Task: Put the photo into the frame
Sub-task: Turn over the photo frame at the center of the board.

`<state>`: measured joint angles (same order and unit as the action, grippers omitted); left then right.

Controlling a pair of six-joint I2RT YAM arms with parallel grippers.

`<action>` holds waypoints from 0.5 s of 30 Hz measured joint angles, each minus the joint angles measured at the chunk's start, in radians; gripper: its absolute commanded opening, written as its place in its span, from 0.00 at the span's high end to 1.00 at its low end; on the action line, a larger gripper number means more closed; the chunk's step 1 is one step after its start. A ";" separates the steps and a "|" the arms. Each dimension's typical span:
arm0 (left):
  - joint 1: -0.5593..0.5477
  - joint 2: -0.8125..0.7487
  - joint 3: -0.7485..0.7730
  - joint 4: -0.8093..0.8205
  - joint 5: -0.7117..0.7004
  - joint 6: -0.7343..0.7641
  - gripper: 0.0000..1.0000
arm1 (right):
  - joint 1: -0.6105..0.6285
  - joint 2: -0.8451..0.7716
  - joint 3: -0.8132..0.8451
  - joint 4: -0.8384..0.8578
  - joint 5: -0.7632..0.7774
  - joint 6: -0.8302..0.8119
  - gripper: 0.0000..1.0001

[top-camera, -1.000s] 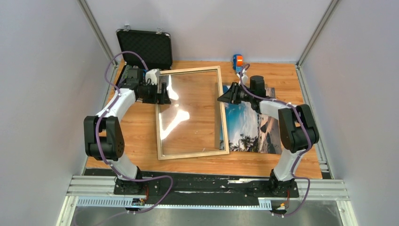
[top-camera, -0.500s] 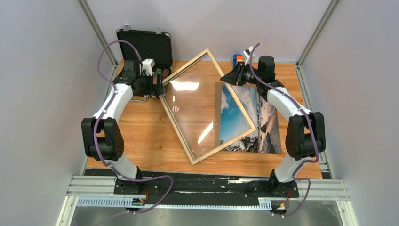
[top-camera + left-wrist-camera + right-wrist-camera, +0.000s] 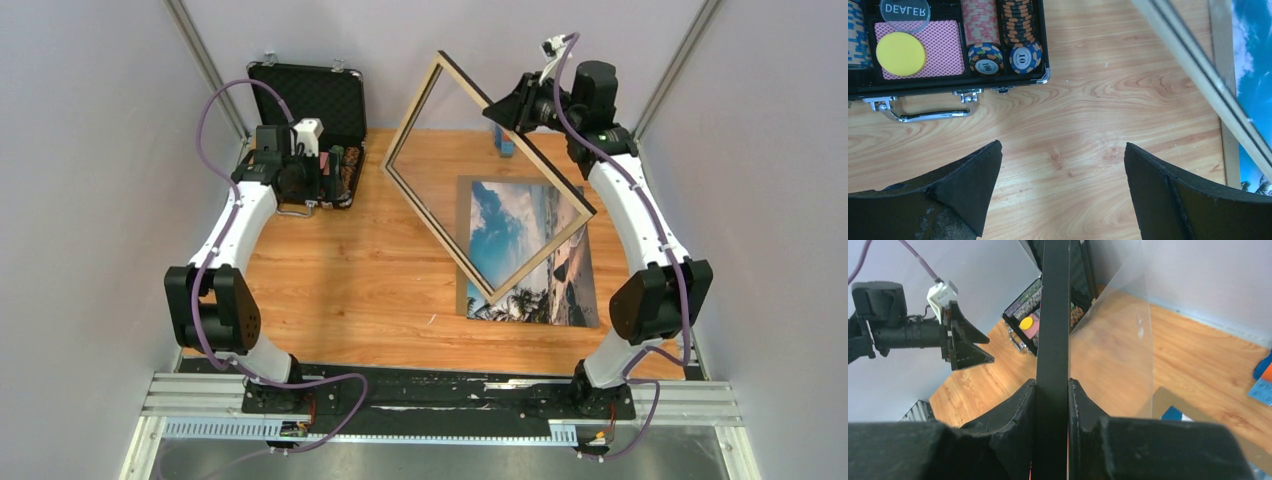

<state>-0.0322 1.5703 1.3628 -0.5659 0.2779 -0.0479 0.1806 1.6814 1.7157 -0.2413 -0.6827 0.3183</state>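
The frame (image 3: 413, 108) hangs in the air, tilted like a diamond, its pale face toward the top camera and its lower corner over the photo. My right gripper (image 3: 512, 106) is shut on its upper right edge. In the right wrist view the fingers (image 3: 1023, 400) clamp the black edge of the frame (image 3: 1055, 305), with the glass pane (image 3: 1118, 355) to the right. The beach photo (image 3: 572, 275) lies flat on the right of the table, partly seen through the glass. My left gripper (image 3: 335, 178) stands open and empty (image 3: 1063, 165) over bare wood beside the chip case. The frame's edge (image 3: 1198, 85) and the photo (image 3: 1253, 75) cross the left wrist view's right side.
An open black chip case (image 3: 310, 100) sits at the back left, its tray (image 3: 1045, 50) holding chips and cards. A brown board (image 3: 1223, 60) borders the photo. Blue and orange toy bricks (image 3: 503, 140) stand at the back behind the frame. Grey walls close in on three sides.
My right gripper has raised the frame off the table toward the back right, tipping it up on a corner. My left gripper has drawn back from its left edge to the chip case.
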 measured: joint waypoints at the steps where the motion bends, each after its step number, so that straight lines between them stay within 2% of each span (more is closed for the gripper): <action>1: 0.000 -0.002 0.000 0.000 0.000 0.000 0.00 | 0.003 0.000 0.028 -0.023 0.011 -0.010 1.00; 5: 0.000 -0.005 0.000 -0.002 0.000 -0.003 0.00 | 0.049 0.000 0.147 -0.102 0.086 -0.089 1.00; 8: 0.000 -0.010 0.000 -0.006 0.000 -0.006 0.00 | 0.128 0.000 0.218 -0.142 0.185 -0.217 1.00; 15: 0.000 -0.031 0.000 -0.014 -0.004 -0.007 0.00 | 0.313 0.006 0.226 -0.195 0.449 -0.536 1.00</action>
<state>-0.0322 1.5391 1.3624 -0.5800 0.2737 -0.0547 0.4934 1.6871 1.9415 -0.4358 -0.2337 -0.2180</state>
